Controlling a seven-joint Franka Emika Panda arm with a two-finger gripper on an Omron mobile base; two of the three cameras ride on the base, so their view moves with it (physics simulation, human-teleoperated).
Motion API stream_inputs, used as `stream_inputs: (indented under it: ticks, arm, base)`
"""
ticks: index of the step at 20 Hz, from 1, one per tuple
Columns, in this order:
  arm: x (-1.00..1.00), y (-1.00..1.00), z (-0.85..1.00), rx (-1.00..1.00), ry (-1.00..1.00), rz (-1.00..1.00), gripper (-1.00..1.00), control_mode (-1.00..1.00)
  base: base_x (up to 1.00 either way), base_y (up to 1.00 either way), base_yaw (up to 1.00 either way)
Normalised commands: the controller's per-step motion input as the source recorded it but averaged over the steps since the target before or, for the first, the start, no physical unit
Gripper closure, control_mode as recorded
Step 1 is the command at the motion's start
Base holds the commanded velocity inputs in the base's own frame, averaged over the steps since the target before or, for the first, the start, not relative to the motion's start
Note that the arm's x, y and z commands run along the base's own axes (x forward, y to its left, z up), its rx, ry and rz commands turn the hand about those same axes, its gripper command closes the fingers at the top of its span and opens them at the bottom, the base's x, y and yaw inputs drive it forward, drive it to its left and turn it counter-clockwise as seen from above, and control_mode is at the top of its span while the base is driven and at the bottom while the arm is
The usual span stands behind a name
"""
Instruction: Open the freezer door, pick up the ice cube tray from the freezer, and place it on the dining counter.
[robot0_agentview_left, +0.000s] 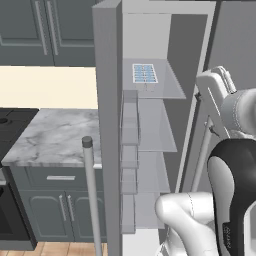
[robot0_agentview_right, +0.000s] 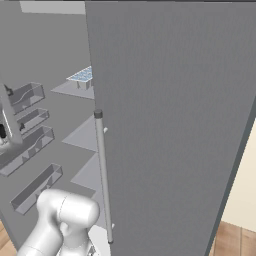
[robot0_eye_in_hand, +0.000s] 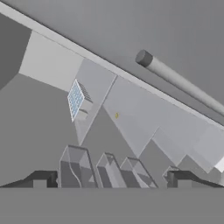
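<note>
The freezer door (robot0_agentview_left: 107, 125) stands swung wide open, edge-on to the left base view, with its silver bar handle (robot0_agentview_left: 90, 190) on the outer side and grey bins (robot0_agentview_left: 129, 150) on the inner side. Inside the white freezer (robot0_agentview_left: 150, 40), the light blue ice cube tray (robot0_agentview_left: 145, 74) (robot0_agentview_right: 82, 76) (robot0_eye_in_hand: 75, 99) lies flat on an upper shelf. My gripper (robot0_eye_in_hand: 111, 181) is open with nothing between its fingertips (robot0_eye_in_hand: 39, 179). It looks into the freezer from outside, well short of the tray. The dining counter is out of view.
The plain grey fridge door (robot0_agentview_right: 170, 125) with its bar handle (robot0_agentview_right: 102, 175) (robot0_eye_in_hand: 175, 78) stands shut just right of the opening. A smaller marble counter (robot0_agentview_left: 55, 135) over dark cabinets lies left of the open door. Lower shelves (robot0_agentview_left: 152, 125) are bare.
</note>
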Motion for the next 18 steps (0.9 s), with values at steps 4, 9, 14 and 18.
stream_inputs:
  ticks: [4,9,14,18]
  arm:
    - [0.39,0.0,0.17,0.21,0.0,-0.1,-1.0,-1.0]
    - [0.44,0.0,0.19,0.16,0.03,-0.03,-1.0,-1.0]
    - [0.4,-0.02,0.01,0.02,0.01,0.0,-1.0,-1.0]
    - [0.33,-0.06,0.0,0.0,0.0,-0.01,-1.0,-1.0]
  base:
    - [0.0,0.0,0.0]
    - [0.0,0.0,0.0]
    - [0.0,0.0,0.0]
    - [0.0,0.0,0.0]
